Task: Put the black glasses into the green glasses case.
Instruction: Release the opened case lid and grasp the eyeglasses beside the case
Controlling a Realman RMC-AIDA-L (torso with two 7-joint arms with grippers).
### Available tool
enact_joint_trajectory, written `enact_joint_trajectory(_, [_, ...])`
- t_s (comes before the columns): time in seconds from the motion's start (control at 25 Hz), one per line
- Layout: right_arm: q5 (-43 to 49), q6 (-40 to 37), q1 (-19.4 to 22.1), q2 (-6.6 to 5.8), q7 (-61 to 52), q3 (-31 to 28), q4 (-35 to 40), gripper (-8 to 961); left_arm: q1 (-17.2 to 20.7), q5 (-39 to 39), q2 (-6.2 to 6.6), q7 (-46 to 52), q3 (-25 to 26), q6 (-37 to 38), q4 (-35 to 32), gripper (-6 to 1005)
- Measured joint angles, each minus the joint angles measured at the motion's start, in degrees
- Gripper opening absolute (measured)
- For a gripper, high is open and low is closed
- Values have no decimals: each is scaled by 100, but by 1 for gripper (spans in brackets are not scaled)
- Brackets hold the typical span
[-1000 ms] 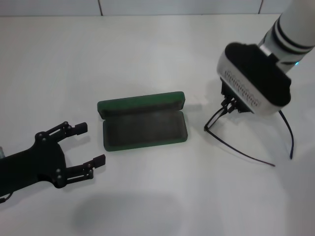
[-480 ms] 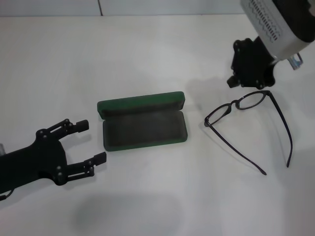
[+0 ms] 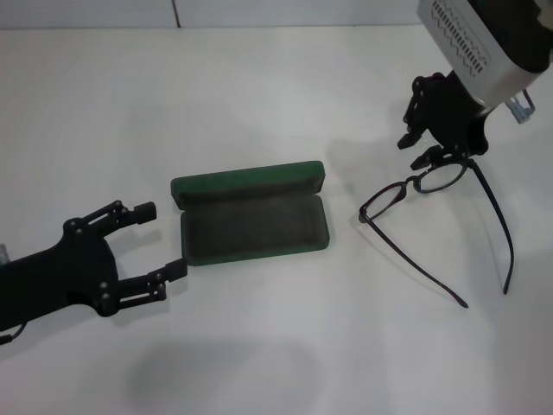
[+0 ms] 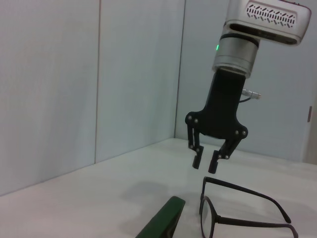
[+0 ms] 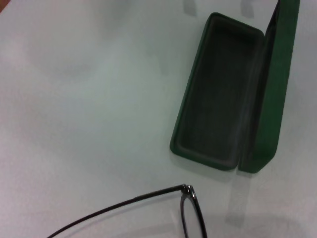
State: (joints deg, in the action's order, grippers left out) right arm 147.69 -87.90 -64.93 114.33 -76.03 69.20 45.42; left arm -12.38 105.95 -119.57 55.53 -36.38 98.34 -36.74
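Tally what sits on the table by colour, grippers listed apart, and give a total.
Black: 1, the black glasses, temples unfolded
Green: 1, the green glasses case, lying open
Grippers: 2, the left gripper open beside the case, the right gripper barely open above the glasses
Total: 2 things on the table, plus 2 grippers

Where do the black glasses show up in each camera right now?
Head view: black glasses on the table, right of the green glasses case, under the right end effector.
Left wrist view, beneath that end effector.
Right wrist view, one temple and a lens edge.
Shared landmark: the case.
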Motion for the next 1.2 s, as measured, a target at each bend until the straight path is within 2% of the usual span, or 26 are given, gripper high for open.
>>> enact_joint_trajectory(0.08, [35, -15, -58, 18, -14, -4, -65, 70, -31, 0, 5, -1, -5, -4, 0, 879])
enact_joint_trajectory(0.32, [212, -62, -261, 36, -146, 3, -303, 266, -64, 74, 2, -37, -43, -8, 0, 879])
enact_joint_trajectory(0.44, [266, -90, -268, 30, -185, 16, -324, 469, -47, 43, 1, -39, -44, -3, -7, 879])
enact_joint_trajectory(0.64, [329, 26, -265, 88, -180, 74, -436, 684, -47, 21, 1, -40, -45, 31, -10, 880])
enact_joint_trajectory(1.2, [291, 725, -280, 184, -152, 498, -973, 675, -100, 39, -3, -4, -45, 53, -70, 880])
